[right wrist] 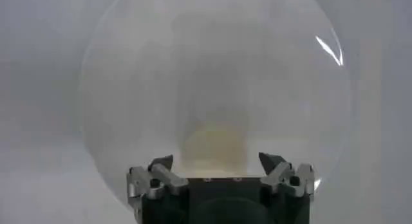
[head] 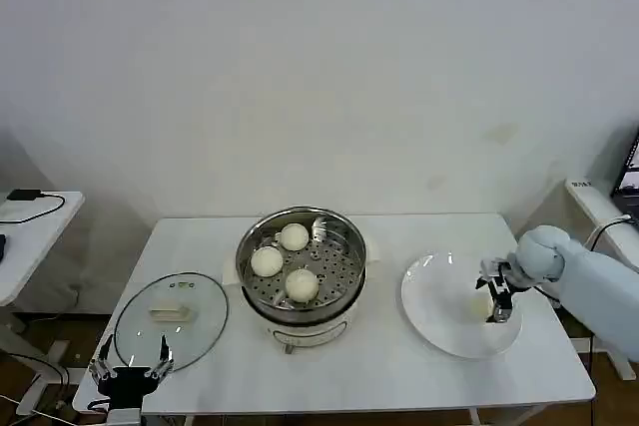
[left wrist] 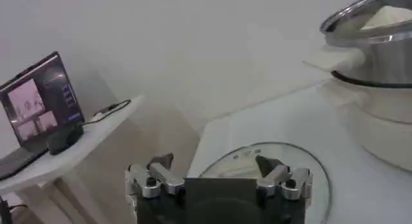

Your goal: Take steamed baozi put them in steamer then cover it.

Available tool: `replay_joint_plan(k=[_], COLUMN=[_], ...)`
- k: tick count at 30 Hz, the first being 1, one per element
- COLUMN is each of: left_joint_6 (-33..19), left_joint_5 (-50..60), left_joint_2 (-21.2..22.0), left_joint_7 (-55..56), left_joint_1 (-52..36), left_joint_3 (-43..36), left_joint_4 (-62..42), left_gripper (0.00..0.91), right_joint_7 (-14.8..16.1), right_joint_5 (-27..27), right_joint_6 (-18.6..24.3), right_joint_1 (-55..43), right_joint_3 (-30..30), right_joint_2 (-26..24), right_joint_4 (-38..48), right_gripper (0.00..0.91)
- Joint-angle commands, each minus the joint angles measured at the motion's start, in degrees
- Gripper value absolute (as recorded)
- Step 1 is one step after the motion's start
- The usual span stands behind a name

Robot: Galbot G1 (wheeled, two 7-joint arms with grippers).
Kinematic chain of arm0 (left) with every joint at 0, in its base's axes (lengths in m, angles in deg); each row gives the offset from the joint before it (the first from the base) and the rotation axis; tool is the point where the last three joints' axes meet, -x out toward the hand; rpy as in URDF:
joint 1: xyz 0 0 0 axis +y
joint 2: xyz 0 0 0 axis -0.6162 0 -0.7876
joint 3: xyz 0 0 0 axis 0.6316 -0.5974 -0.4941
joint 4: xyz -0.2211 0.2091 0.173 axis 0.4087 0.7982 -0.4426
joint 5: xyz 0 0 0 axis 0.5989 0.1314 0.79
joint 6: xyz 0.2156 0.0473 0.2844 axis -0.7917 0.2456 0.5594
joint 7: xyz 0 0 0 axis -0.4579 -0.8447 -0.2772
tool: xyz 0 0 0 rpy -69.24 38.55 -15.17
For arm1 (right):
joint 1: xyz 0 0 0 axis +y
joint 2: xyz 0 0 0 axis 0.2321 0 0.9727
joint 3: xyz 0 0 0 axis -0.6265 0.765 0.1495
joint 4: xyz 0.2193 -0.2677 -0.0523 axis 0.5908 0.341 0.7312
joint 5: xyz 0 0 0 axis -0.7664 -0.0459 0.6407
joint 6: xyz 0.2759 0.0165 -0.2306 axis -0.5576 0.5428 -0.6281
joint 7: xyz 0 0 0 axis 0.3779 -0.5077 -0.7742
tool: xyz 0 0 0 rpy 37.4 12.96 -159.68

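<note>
Steam-tray holes show between three steamed baozi (head: 267, 260) that sit inside the steamer (head: 339, 236), one toward the back, one toward the left edge of the tray and one toward the front; the steel pot stands on its white base at the middle of the tabletop (head: 379, 366), uncovered. A fourth bun (head: 479, 306), pale and soft-looking, lies on the white plate (head: 429, 296) near the right edge of the tabletop. The right claw (head: 496, 294) reaches in over that plate from the right side, and in its wrist view the right claw (right wrist: 217, 162) has its fingers spread wide, with the bun (right wrist: 212, 145) lying on the plate (right wrist: 129, 84) just ahead of them, not gripped. The glass lid (head: 172, 318) with its white handle rests flat near the front left corner of the tabletop, beside the steamer and apart from it. The left claw (head: 131, 366) hangs at the front edge just by the lid, fingers wide apart and empty; its wrist view shows the left claw (left wrist: 215, 166) over the lid (left wrist: 270, 158), with the steamer (left wrist: 373, 45) farther off.
</note>
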Motion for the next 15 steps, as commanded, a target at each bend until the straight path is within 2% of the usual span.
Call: replay_joint_plan(k=[1, 7, 10, 15], left_joint_6=[-0.05, -0.06, -0.08, -0.07], left_joint_5=[-0.04, -0.07, -0.09, -0.14], left_joint_2=[0.02, 0.05, 0.07, 0.04], left_joint_7=[0.03, 0.07, 0.09, 0.11], left_joint_1=[0.03, 0.19, 0.19, 0.22], left_joint_3=[0.01, 0.17, 0.23, 0.28], left_joint_4=[0.02, 0.21, 0.27, 0.37], left_gripper=[0.907, 0.907, 0.907, 0.907], right_joint_7=[-0.19, 0.06, 0.18, 0.3], right_joint_5=[0.82, 1.27, 1.15, 0.08], right_joint_6=[-0.27, -0.53, -0.67, -1.09], right_joint_1=[0.98, 0.94, 0.8, -0.8], right_joint_3=[-0.81, -1.07, -1.1, -0.32], right_joint_2=[1.75, 1.46, 1.16, -0.37], right_joint_4=[1.98, 1.91, 1.64, -0.21], right_gripper=[0.776, 0.635, 0.534, 0.534])
